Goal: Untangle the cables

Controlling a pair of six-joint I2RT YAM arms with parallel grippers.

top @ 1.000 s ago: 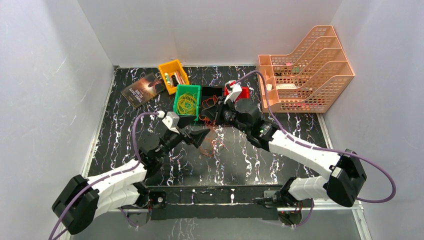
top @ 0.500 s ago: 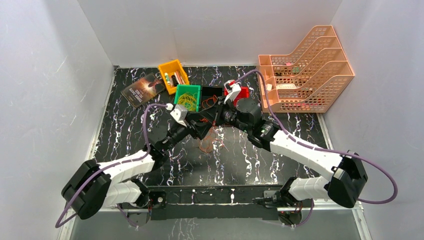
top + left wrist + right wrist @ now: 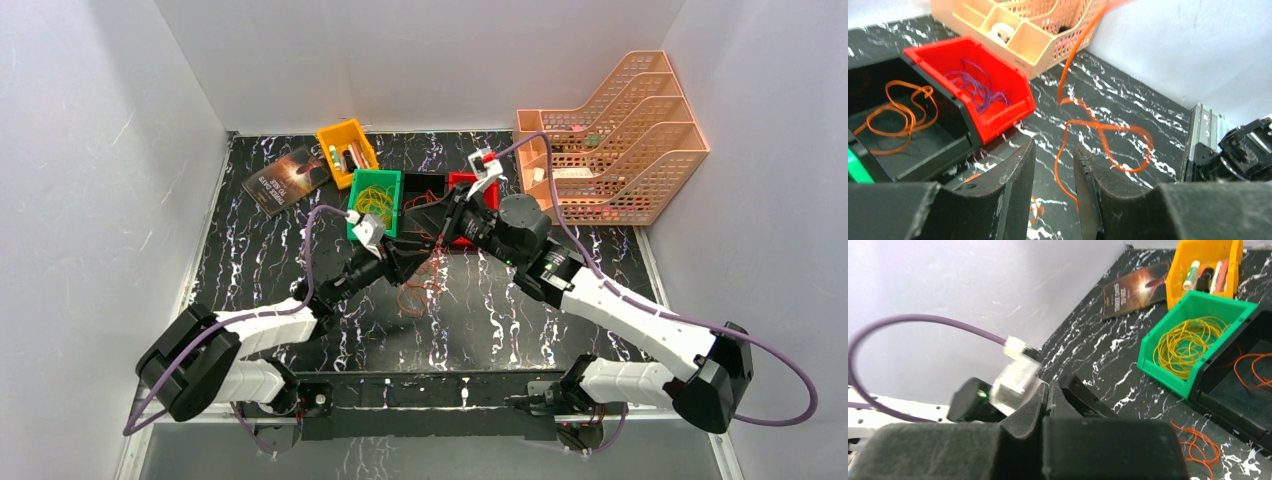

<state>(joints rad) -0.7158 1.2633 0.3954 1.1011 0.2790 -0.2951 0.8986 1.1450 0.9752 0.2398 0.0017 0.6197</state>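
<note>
The cables are thin orange-red loops, and a tangle of them [image 3: 418,285] lies on the black marbled table before the bins. In the left wrist view one orange strand [image 3: 1064,165] runs between my left gripper's [image 3: 1054,161] fingers, with a narrow gap still showing. That strand hangs slack and curled from the right gripper. My left gripper [image 3: 405,262] is well above the table. Just in front of the black bin, my right gripper [image 3: 455,222] has its fingers pressed shut [image 3: 1048,396], holding the lifted strand. More loose loops [image 3: 1198,444] lie below it.
A green bin [image 3: 375,205] holds yellow loops, a black bin [image 3: 421,197] orange loops, and a red bin [image 3: 973,87] purple loops. A yellow bin [image 3: 347,147] and a book [image 3: 288,178] lie at the back left. A peach file rack [image 3: 610,135] stands at the back right.
My left arm has reached forward and its jaws have narrowed around a strand. The right gripper has moved up, lifting a strand.
</note>
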